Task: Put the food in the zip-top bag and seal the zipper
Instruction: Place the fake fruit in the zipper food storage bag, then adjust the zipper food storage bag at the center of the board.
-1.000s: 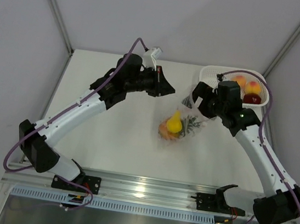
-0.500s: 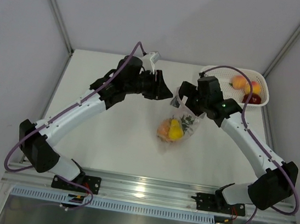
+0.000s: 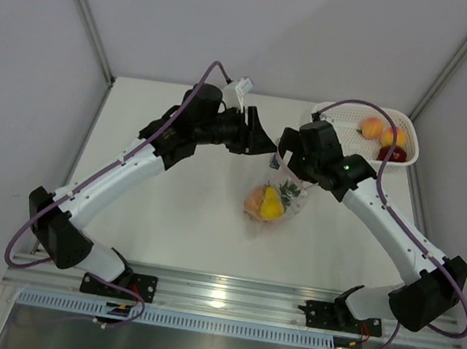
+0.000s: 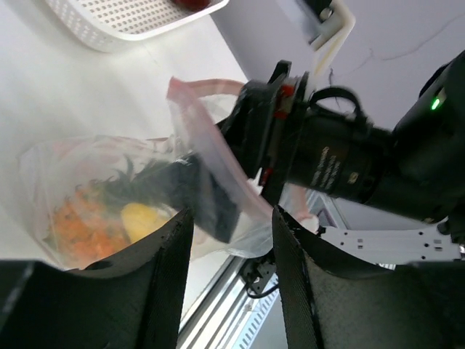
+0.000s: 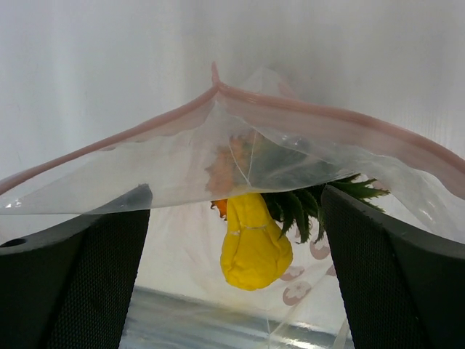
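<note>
zip bag (image 5: 145, 167) w/ pineapple (image 3: 255, 200) + pear (image 3: 272, 204), basket (image 3: 396, 115) w/ peaches (image 3: 372, 126), apple (image 3: 394, 153)

You have a white counter (image 3: 169, 209). Right of its middle, the clear zip-top bag (image 3: 285, 205) rests on it by its lower end, holding an orange pineapple (image 3: 256, 201) and a yellow fruit (image 3: 272, 204). In the far right corner sits a white mesh basket (image 3: 331, 118) with two peaches (image 3: 371, 126) and a dark red apple (image 3: 397, 153).

The zip-top bag (image 3: 289, 208) holds the pineapple (image 3: 255, 200) and a yellow fruit (image 3: 272, 204).
</note>
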{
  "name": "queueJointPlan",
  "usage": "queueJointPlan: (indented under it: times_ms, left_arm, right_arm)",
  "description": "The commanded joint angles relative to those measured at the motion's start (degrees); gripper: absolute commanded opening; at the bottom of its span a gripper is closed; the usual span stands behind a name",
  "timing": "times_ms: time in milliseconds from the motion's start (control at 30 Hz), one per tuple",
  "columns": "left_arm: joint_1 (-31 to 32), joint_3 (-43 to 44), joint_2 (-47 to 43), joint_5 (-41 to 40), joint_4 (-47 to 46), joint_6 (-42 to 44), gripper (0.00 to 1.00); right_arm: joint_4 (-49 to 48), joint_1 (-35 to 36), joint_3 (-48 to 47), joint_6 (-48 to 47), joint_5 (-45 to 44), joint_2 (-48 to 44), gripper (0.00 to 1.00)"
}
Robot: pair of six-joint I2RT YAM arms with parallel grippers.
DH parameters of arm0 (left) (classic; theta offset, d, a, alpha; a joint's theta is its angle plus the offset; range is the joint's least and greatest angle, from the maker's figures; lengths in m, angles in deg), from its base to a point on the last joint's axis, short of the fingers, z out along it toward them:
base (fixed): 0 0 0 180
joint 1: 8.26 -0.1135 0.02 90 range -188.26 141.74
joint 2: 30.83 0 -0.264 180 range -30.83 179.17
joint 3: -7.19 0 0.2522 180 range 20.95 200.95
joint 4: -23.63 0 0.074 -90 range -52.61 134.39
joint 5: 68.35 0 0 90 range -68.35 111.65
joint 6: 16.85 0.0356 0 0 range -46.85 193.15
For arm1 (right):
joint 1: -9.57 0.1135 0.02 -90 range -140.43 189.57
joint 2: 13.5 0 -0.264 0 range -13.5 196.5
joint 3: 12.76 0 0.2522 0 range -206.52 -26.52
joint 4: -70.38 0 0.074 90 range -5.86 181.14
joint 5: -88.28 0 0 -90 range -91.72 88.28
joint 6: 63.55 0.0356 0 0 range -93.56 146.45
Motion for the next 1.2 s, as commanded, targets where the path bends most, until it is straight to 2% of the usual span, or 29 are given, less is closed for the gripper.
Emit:
queueJointPlan:
  times_ms: [0,67,267,367,500,533,600,633,867,967,1000,1167]
  left_arm:
    - [1.1,4.2,0.1,1.4,-1.2,-2.1,0.5]
    - [1.4,4.9,0.4,1.5,-0.8,-2.4,0.49]
    - [2.9,5.6,0.7,0.2,0.5,-2.3,0.48]
    - [3.3,4.6,0.1,-0.6,0.9,-1.9,0.47]
    - [3.4,2.1,-2.4,-3.1,-0.2,-1.4,0.47]
    - [3.5,2.0,-2.8,-3.3,-0.1,-1.2,0.47]
    - [3.5,1.6,-3.5,-3.5,0.2,-0.8,0.47]
    - [3.5,1.6,-3.5,-3.6,0.2,-0.7,0.47]
    - [4.1,3.5,-2.1,-2.5,1.5,-0.2,0.47]
    - [4.8,5.9,-0.5,-2.5,3.0,0.3,0.48]
    - [4.9,6.3,0.3,-2.7,3.3,0.4,0.48]
    - [5.3,10.3,3.0,-3.7,5.5,1.1,0.51]
  right_arm:
    - [2.6,4.5,-3.6,1.9,-12.0,-0.4,0.99]
    - [3.5,6.2,-4.0,2.8,-16.8,-0.6,0.99]
    - [4.2,7.9,-5.2,1.4,-20.8,-1.1,0.99]
    - [-1.2,8.1,-2.1,0.3,-20.3,-3.9,0.95]
    - [-5.9,5.8,2.5,1.6,-16.2,-7.7,0.69]
    - [-5.9,5.2,2.6,1.8,-15.3,-7.5,0.51]
    - [-6.1,4.7,2.5,1.6,-13.8,-7.0,0.41]
    - [-5.8,4.3,2.4,1.8,-13.1,-6.7,0.38]
    - [-5.5,4.3,1.5,2.0,-12.8,-7.0,0.31]
    - [-5.2,4.1,1.3,1.8,-12.3,-7.4,0.21]
    - [-5.4,4.1,1.5,1.6,-11.8,-7.5,0.02]
    - [-5.5,4.0,1.8,1.4,-11.0,-7.6,0.0]
